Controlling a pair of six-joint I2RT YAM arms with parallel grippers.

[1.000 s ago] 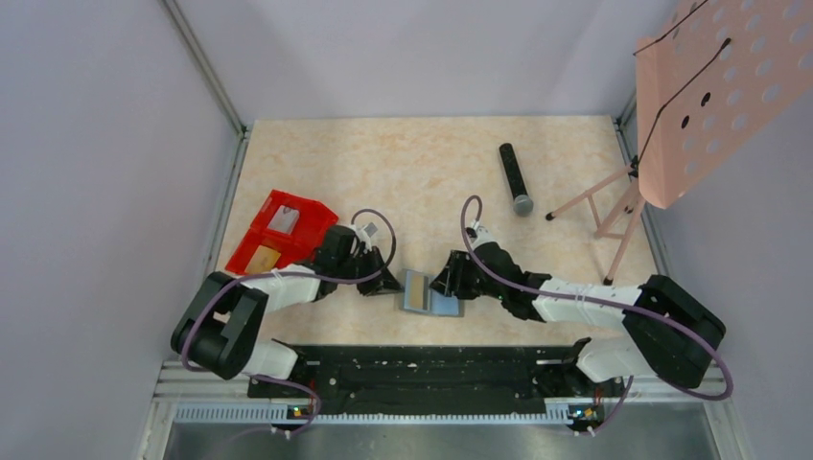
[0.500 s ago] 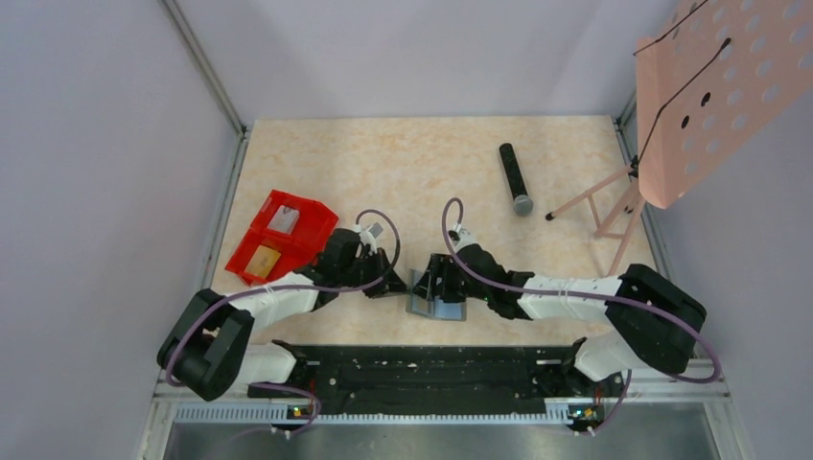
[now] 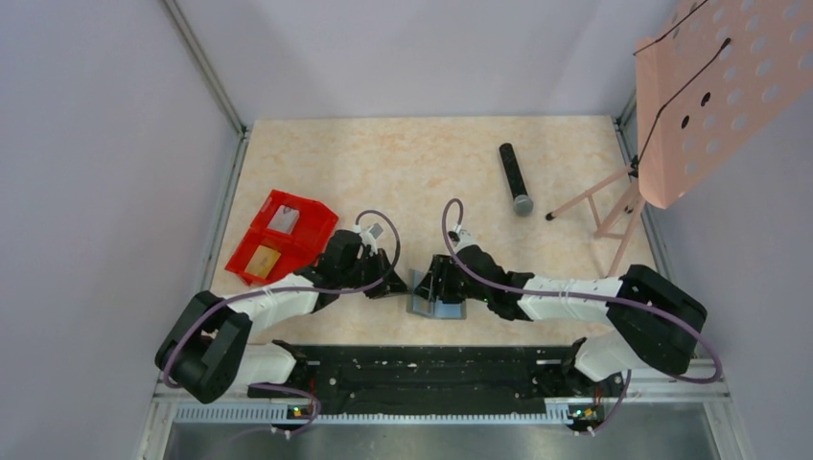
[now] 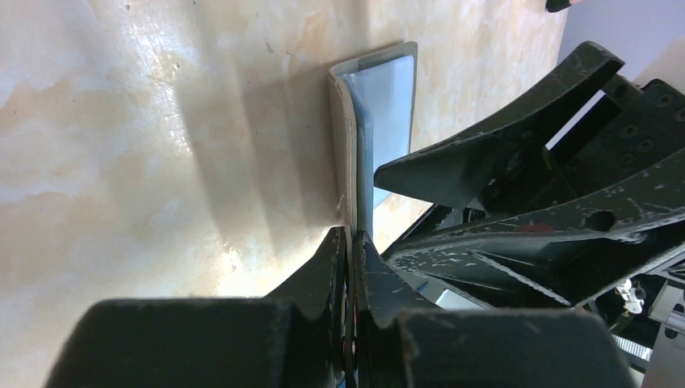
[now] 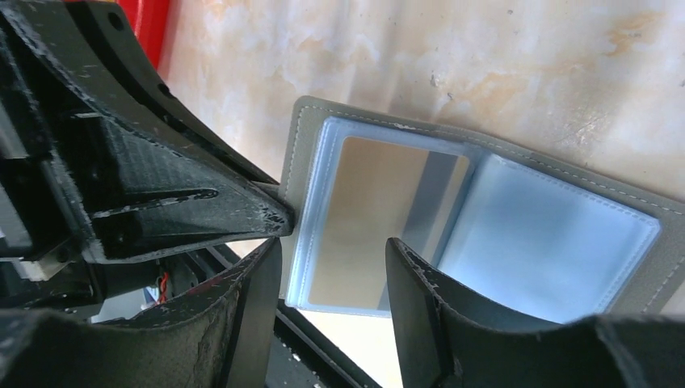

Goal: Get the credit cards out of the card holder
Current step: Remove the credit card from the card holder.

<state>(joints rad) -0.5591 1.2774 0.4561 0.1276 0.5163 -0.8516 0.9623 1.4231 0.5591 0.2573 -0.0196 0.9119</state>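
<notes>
Card holder (image 5: 557,234) lies open, its edge clamped in the closed left tool (image 4: 349,238) as an anchor, so the half-open right tool (image 5: 333,249) can straddle its tan card (image 5: 371,202)

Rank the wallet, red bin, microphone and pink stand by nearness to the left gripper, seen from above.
1. wallet, pinched by the left gripper.
2. red bin, to its left.
3. microphone, farther back, right.
4. pink stand, far right corner.

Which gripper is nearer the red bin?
Left. The left gripper clamps the card holder edge facing the red bin; the right gripper is farther off, over the open holder.
</notes>
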